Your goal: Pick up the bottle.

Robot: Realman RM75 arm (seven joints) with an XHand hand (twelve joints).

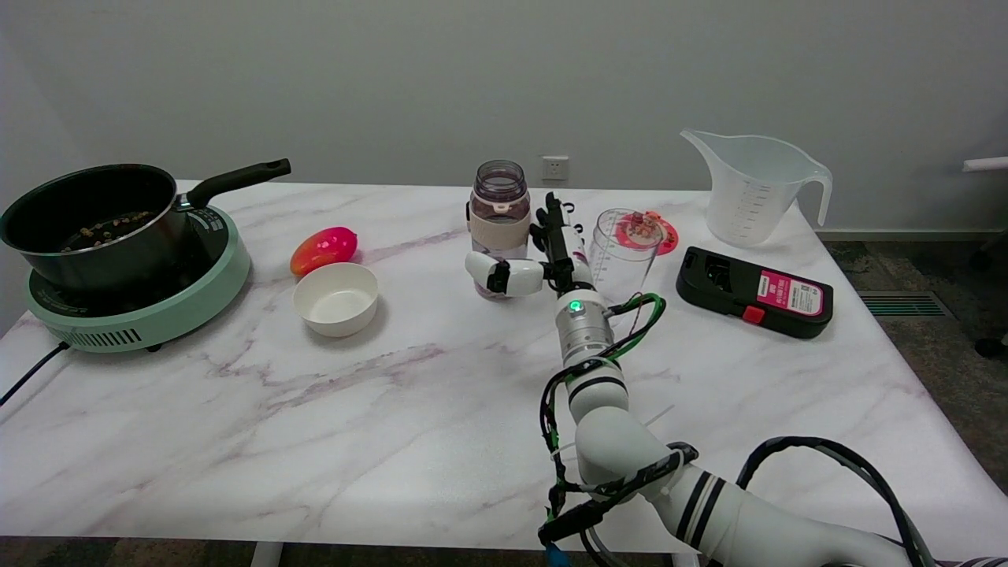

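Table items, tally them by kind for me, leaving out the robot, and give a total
Cookware: 2, the pot and the induction cooker
Drink and measuring vessels: 3, the bottle, the clear cup, the measuring jug
Bowls: 1, the white bowl
Other: 3, the red fruit, the black device, the red object behind the clear cup
Total: 9

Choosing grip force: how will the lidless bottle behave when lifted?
The bottle looks like rigid clear plastic, so probably stiff. It appears empty, likely light. Tall and narrow, it may tip if the right hand nudges it; its band may aid grip.
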